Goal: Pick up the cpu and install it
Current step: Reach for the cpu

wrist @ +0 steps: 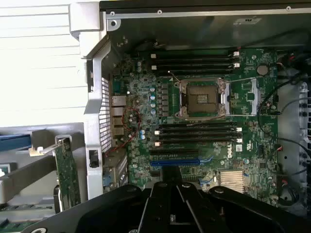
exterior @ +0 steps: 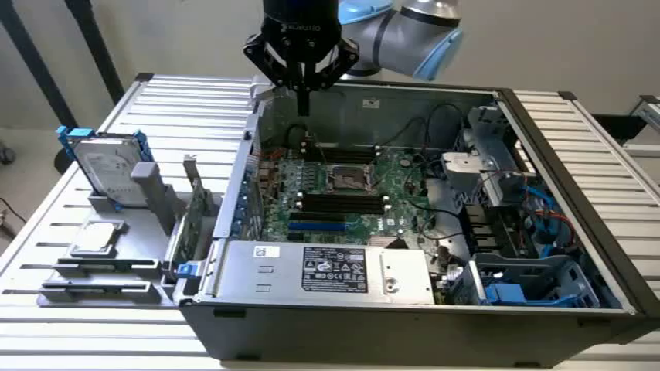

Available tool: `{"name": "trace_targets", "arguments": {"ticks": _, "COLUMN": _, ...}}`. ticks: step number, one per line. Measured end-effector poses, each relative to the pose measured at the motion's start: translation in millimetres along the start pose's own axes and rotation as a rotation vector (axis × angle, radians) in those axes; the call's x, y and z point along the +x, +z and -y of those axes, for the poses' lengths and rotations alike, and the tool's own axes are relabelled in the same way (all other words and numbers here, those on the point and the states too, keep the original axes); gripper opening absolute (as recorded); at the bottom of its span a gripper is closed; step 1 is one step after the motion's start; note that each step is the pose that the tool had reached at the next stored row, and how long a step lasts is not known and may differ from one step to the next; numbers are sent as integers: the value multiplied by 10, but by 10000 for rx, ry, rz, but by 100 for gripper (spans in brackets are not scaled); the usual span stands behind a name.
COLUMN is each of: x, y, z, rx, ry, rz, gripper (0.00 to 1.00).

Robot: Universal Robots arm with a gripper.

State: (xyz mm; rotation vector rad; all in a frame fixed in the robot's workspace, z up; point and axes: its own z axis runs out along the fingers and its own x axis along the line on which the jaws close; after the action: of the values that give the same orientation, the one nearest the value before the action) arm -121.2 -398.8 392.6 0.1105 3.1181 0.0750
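Hovering shut and empty above the computer case (exterior: 484, 317), the gripper (exterior: 303, 107) is sitting pre-pick, cpu (exterior: 93, 237) lying on the grey stand (exterior: 139, 259) outside at the exterior view's left, socket (exterior: 345, 179) sitting bare; grabbing needs jaws opened first.

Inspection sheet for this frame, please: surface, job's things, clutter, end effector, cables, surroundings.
Surface: slatted metal table, bearing an open computer case.
Job's things: cpu lies flat on the grey holder outside the case; motherboard socket looks empty.
Clutter: hard drive upright in the holder.
End effector: shut, holding nothing, above the case's motherboard, apart from the cpu.
Cables: black and blue cables inside the case, at the exterior view's right.
Surroundings: plain wall behind.
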Motion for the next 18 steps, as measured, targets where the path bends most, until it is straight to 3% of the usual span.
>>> {"name": "trace_targets", "arguments": {"ticks": 15, "x": 1, "y": 0, "z": 0, "rx": 0, "ry": 0, "rz": 0, "gripper": 11}}
{"name": "trace_targets", "arguments": {"ticks": 18, "x": 92, "y": -3, "z": 18, "rx": 0, "ry": -1, "rz": 1, "gripper": 11}}
